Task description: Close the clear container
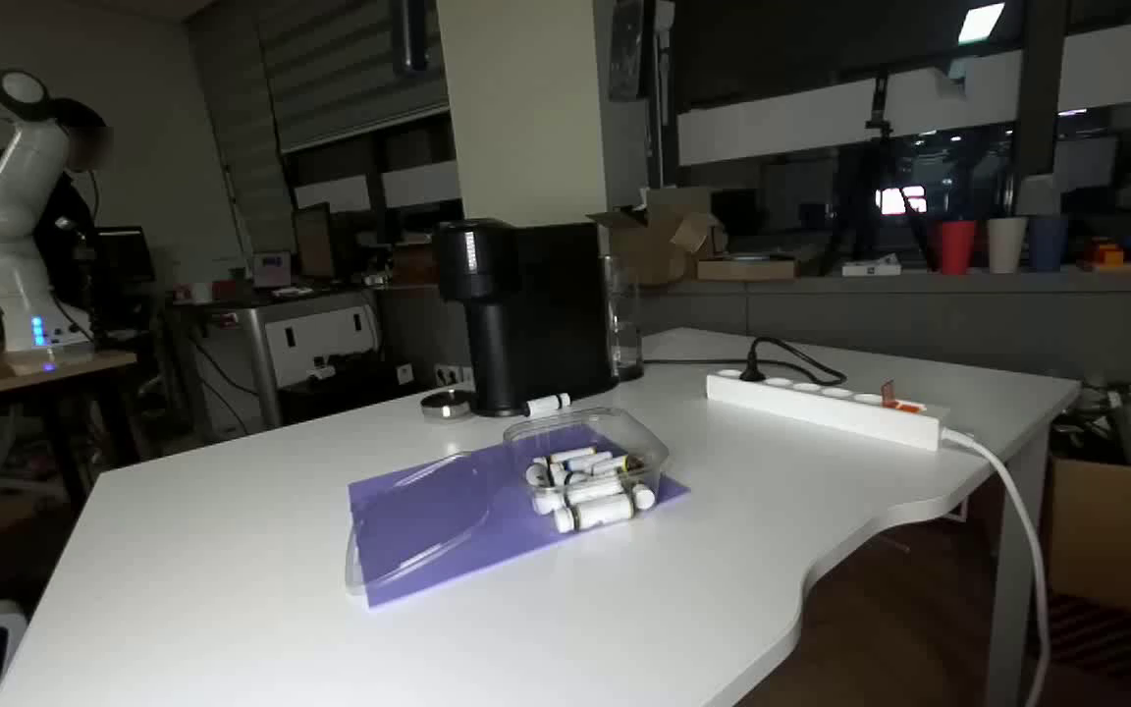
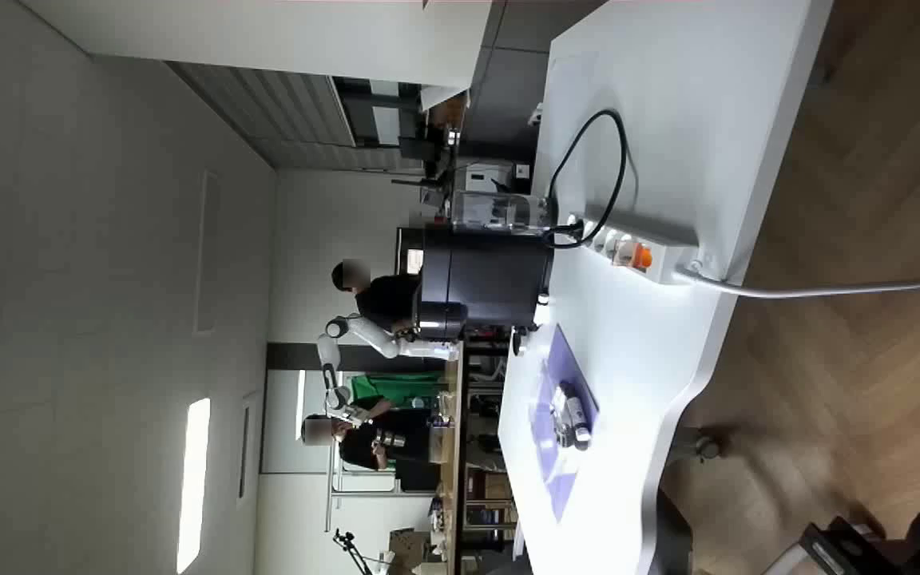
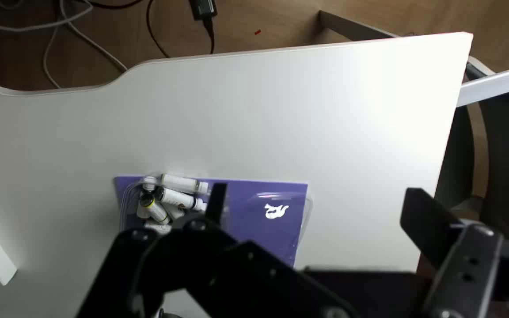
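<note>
The clear container (image 1: pixel 652 452) stands open on a flat purple mat (image 1: pixel 511 540), holding several white vials with dark bands (image 1: pixel 605 511). Its clear lid (image 1: pixel 428 516) lies folded out flat beside it, over the mat and slightly past its edge. In an exterior view the container (image 2: pixel 562 415) looks small. In the wrist view the container (image 3: pixel 125 205) is at left and the lid (image 3: pixel 276 196) right of it. My gripper (image 3: pixel 315 196) is open and empty above the table. Its left finger covers the seam between container and lid. Neither exterior view shows my gripper.
A black coffee machine (image 1: pixel 551 314) stands behind the mat, with a loose vial (image 1: pixel 548 404) and a round tin (image 1: pixel 447 405) at its foot. A white power strip (image 1: pixel 831 410) with cables lies to the side. The white table (image 1: pixel 261 550) has a curved edge.
</note>
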Robot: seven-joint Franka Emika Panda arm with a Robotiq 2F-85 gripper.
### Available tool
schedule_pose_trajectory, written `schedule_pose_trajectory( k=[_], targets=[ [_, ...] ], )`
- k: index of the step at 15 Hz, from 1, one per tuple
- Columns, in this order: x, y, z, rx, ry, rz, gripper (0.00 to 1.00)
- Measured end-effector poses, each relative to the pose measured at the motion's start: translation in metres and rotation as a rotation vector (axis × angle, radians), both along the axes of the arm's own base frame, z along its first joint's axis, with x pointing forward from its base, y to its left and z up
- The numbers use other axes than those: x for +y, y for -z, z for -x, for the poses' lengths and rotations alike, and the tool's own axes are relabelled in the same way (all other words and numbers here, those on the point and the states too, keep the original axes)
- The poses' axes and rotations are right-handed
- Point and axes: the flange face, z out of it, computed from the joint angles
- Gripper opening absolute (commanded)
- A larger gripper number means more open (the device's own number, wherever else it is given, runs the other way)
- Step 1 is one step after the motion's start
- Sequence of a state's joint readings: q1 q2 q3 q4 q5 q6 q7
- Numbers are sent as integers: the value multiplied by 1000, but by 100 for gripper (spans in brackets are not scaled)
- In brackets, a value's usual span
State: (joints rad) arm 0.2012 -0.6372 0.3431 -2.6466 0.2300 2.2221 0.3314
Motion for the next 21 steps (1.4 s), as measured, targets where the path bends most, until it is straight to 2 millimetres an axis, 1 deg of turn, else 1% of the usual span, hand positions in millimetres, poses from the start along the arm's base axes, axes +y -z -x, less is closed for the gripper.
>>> schedule_pose_trajectory(
  k=[10, 13, 15, 17, 21],
  targets=[
    [0, 0, 0, 0, -1, 1, 100],
    [-3, 8, -5, -4, -49, 60, 100],
    [-9, 25, -18, -7, -118, 127, 100],
    [-16, 49, -36, -13, -213, 205, 100],
    [-32, 107, -74, -5, -423, 346, 100]
  ],
)
